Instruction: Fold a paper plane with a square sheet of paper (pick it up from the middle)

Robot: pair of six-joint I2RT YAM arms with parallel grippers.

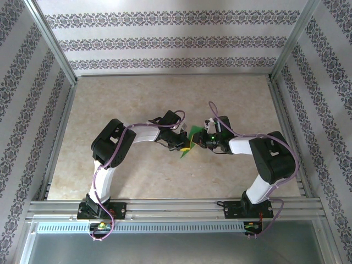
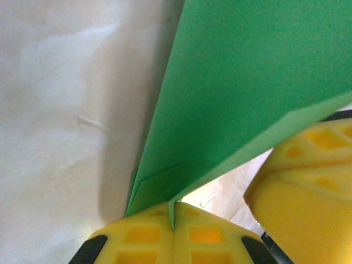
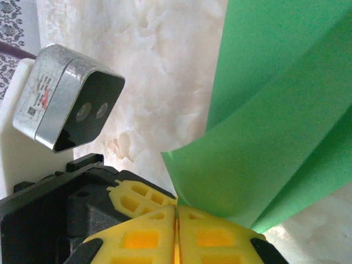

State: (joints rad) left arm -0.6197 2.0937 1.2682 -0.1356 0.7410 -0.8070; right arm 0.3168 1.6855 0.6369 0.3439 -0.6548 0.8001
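Observation:
The green sheet of paper [image 1: 193,135], folded into layers with a crease, hangs above the middle of the table between both arms. From the left, my left gripper [image 1: 185,146] is shut on it. In the left wrist view its yellow fingers [image 2: 173,220] pinch the paper's [image 2: 242,93] lower folded edge at their seam. My right gripper [image 1: 202,141] reaches in from the right. In the right wrist view its jaws [image 3: 177,214] are pressed together, and a curled flap of the paper [image 3: 258,159] runs down into their seam. The two grippers nearly touch.
The right gripper's yellow finger [image 2: 308,187] crowds the left wrist view under the paper's edge. The left gripper's yellow finger [image 3: 137,199] and its grey wrist camera [image 3: 66,107] sit close on the right wrist view's left. Beige marble tabletop [image 1: 137,104] lies all round, with metal frame rails [image 1: 170,208].

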